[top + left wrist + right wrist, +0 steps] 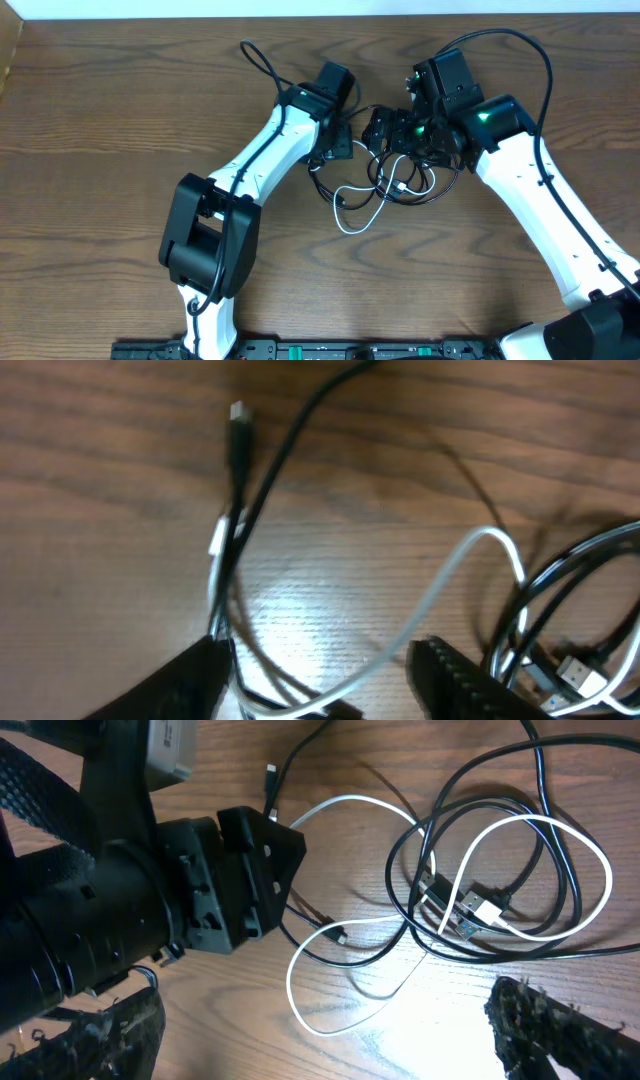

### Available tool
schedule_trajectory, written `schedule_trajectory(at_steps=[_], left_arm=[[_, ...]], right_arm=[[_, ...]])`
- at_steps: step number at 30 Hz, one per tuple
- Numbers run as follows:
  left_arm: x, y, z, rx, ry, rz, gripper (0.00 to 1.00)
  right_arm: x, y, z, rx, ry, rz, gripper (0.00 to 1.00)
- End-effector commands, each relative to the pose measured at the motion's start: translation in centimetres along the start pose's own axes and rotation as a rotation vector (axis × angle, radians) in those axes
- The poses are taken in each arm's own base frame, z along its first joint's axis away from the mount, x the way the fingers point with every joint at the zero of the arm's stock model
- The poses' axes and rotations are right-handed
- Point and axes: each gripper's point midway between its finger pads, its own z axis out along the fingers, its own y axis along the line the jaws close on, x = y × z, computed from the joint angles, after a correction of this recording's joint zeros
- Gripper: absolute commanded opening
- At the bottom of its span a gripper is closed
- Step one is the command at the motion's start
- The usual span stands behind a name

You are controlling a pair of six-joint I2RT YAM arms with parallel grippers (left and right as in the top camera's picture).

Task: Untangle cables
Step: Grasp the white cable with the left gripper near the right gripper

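White cable [350, 799] looped among black cables [541, 760], loose tangle, plugs [470, 910] at centre

No readable text, brand, number or sign in any view (wrist views partly blurred).

From my station I count two arms over the one worktop [90, 150]: the left arm [262, 160] and the right arm [545, 200]. The cables come to three as best I can trace them: one white cable [350, 799] and two black cables [541, 765]. The black ones cross so often in the knot that I cannot follow each end to end.
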Motion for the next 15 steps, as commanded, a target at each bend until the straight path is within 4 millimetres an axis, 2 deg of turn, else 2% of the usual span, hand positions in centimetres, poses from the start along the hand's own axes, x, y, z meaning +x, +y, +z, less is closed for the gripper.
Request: schedule_trajectory(at_steps=[1, 4, 7, 8, 10, 15], left_arm=[[-0.1, 0.0, 0.5, -0.010, -0.007, 0.008, 0.44], [-0.1, 0.0, 0.5, -0.010, -0.006, 0.008, 0.36], [0.0, 0.0, 0.5, -0.010, -0.005, 0.008, 0.33], [0.0, 0.0, 0.5, -0.011, -0.002, 0.008, 0.29], [0.2, 0.1, 0.5, -0.015, 0.004, 0.008, 0.08], [0.0, -0.7, -0.5, 0.034, -0.003, 0.008, 0.07]], right_arm=[[-0.1, 0.0, 0.0, 0.004, -0.003, -0.006, 0.99], [-0.1, 0.0, 0.0, 0.004, -0.002, -0.007, 0.99], [-0.1, 0.0, 0.0, 0.004, -0.002, -0.007, 0.99], [-0.1, 0.0, 0.0, 0.004, -0.002, -0.007, 0.99], [-0.1, 0.0, 0.0, 0.004, -0.001, -0.007, 0.99], [0.0, -0.1, 0.0, 0.007, 0.002, -0.006, 0.99]])
